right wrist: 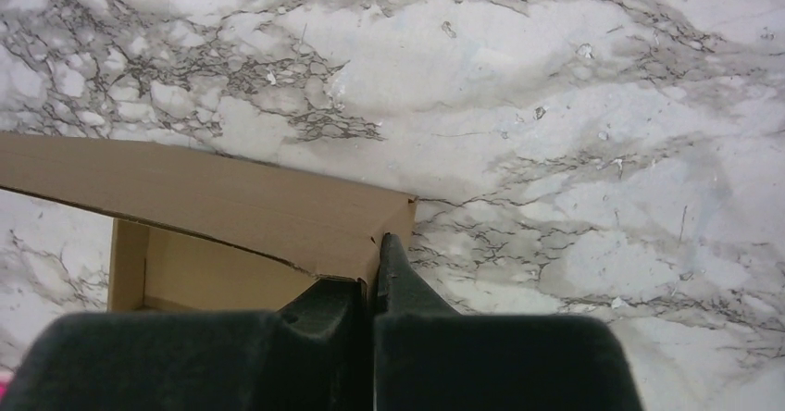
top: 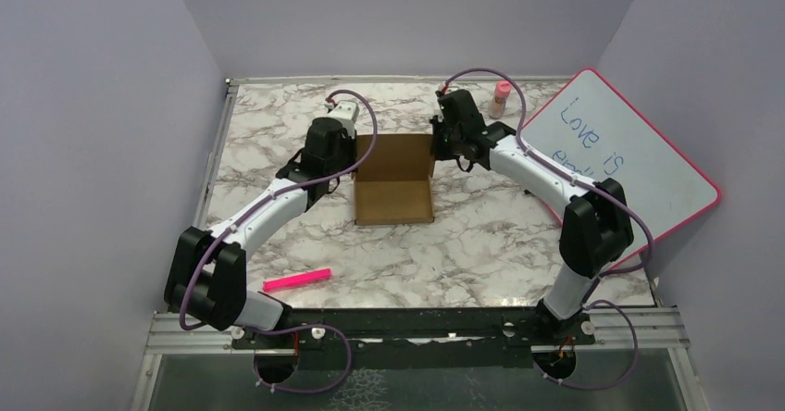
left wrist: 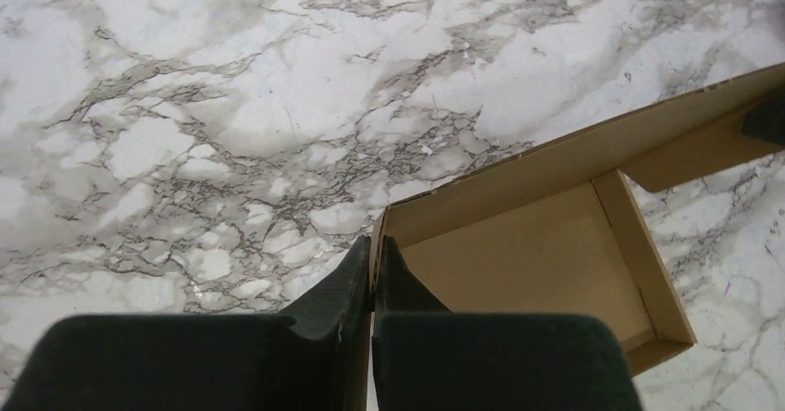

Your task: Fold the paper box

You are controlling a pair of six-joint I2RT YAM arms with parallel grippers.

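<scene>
**Pinching both lid side flaps**

The paper box (top: 393, 184) sits on the tabletop (top: 481, 244), nearer the far edge, its tray partly formed. The left claw (left wrist: 373, 263) is clamped on the lid's left side flap and the right claw (right wrist: 375, 267) on its right side flap, probably holding the lid to fold it shut.

Marble table (top: 481, 254), lilac walls (top: 93, 105)

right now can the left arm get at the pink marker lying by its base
Probably not yet: the left gripper is shut on the paper box's lid flap. The pink marker lies unobstructed, so after releasing, likely yes.
</scene>
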